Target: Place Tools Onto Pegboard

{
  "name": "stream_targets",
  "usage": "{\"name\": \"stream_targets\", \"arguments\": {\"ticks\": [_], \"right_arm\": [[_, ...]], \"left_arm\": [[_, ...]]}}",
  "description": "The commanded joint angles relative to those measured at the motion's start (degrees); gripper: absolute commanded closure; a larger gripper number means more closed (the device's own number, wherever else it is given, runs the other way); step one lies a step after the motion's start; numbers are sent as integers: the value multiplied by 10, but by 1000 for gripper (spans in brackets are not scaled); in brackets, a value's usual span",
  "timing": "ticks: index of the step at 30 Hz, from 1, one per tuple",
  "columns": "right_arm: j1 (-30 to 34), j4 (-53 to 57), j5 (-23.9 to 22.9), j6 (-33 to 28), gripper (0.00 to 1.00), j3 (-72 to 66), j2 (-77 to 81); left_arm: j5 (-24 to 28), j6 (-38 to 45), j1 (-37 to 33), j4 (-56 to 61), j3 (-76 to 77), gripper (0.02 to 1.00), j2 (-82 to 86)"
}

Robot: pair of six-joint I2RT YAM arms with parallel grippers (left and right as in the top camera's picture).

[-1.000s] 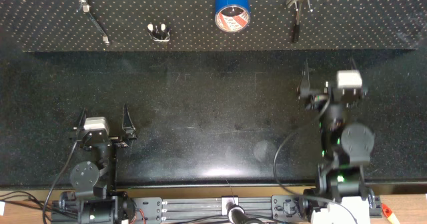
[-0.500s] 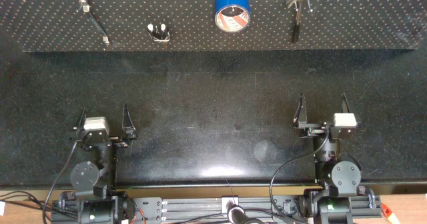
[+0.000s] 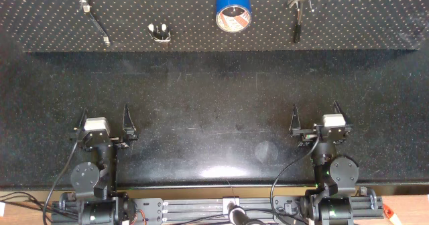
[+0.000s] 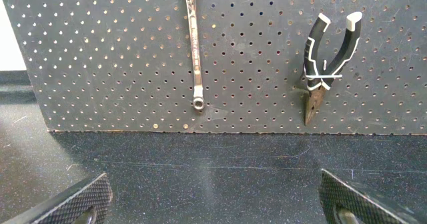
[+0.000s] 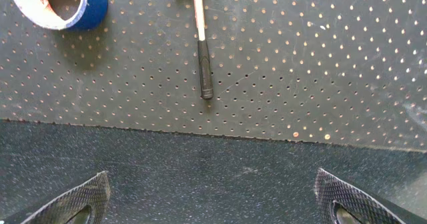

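Pegboard (image 3: 375, 24): stands along the far side of the black worktop (image 3: 214, 84), well ahead of both grippers, with four tools hanging on it.
Wrench (image 4: 194, 51): on the board straight ahead of the left gripper (image 3: 105, 114), hanging upright. Its upper end is cut off at the left wrist view's edge.
Pliers (image 4: 325, 57): ahead of the left gripper, off toward the right arm's side, nose down and handles up. The hook holding them is too small to make out.
Tape roll (image 5: 65, 3): ahead of the right gripper (image 3: 315, 111), off toward the left arm's side. Its upper part is cut off in the right wrist view.
Hammer (image 5: 202, 51): almost straight ahead of the right gripper, handle hanging down. Its head is cut off in the right wrist view but visible in the top view.
Left gripper: jaws wide apart, nothing between them, well above the worktop.
Right gripper: jaws wide apart, nothing between them, well above the worktop.
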State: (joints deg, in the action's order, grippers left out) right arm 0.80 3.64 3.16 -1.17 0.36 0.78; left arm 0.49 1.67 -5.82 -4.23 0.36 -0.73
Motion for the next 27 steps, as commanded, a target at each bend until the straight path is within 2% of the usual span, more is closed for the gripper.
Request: {"name": "stream_targets", "arguments": {"ticks": [1, 7, 11, 27], "right_arm": [[3, 4, 5, -37, 9, -1, -7], [3, 5, 3, -36, 9, -1, -7], [3, 4, 3, 11, 9, -1, -7], [3, 4, 3, 11, 9, -1, -7]], "left_arm": [[6, -1, -2, -5, 0, 23, 5], [6, -1, -2, -5, 0, 25, 5], [6, -1, -2, -5, 0, 23, 5], [6, -1, -2, -5, 0, 23, 5]]}}
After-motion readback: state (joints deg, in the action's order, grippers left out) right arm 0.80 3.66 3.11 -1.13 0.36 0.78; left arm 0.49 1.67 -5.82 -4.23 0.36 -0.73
